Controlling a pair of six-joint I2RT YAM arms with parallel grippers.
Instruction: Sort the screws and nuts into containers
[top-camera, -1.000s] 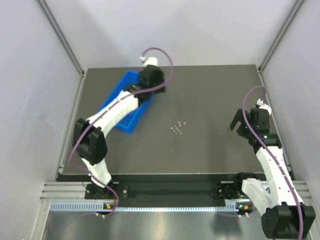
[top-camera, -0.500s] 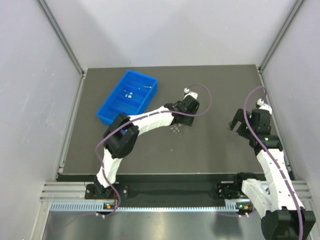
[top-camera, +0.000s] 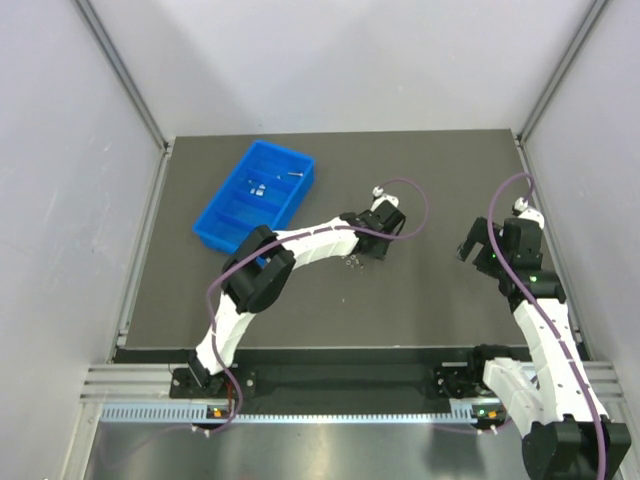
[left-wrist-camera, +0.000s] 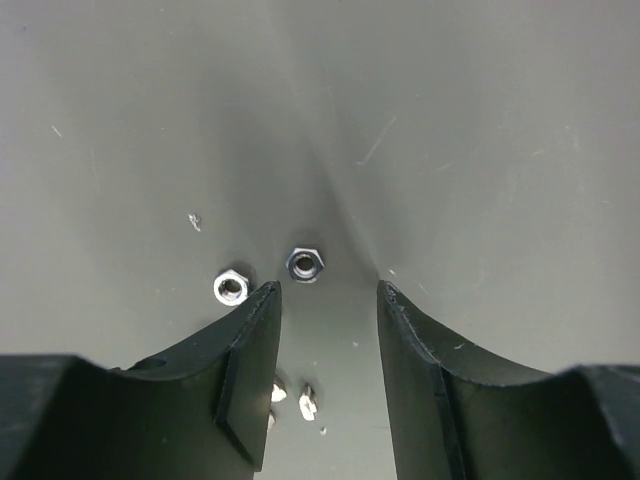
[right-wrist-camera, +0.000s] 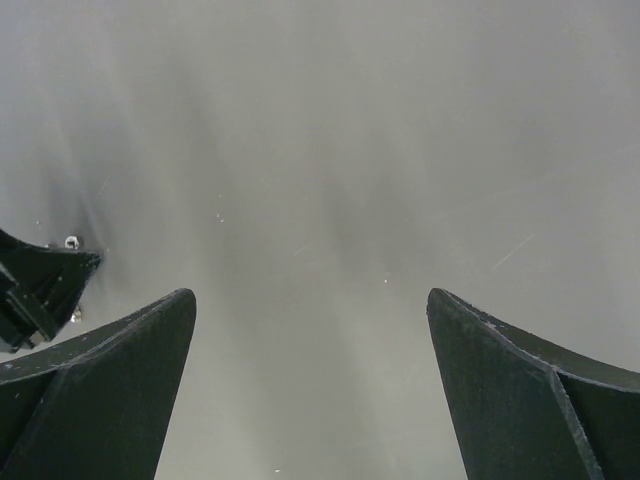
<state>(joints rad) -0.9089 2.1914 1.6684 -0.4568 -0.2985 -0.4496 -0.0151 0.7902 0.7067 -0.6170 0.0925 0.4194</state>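
The blue four-compartment tray lies at the back left with a few small metal parts in it. A small cluster of loose parts lies mid-table. My left gripper hovers low over that cluster, open and empty. In the left wrist view, its gripper has two nuts just beyond the tips, one ahead of the gap and one at the left fingertip. Two small screws lie on the table between the fingers. My right gripper is wide open and empty, also in its wrist view.
Grey walls and aluminium posts close in the dark table on three sides. The left arm stretches diagonally from the near left to the middle. The left gripper's fingers show at the left edge of the right wrist view.
My left arm has swung from over the blue tray to the right and nearer, down to the loose parts mid-table. The tray is uncovered. The right arm has not moved.
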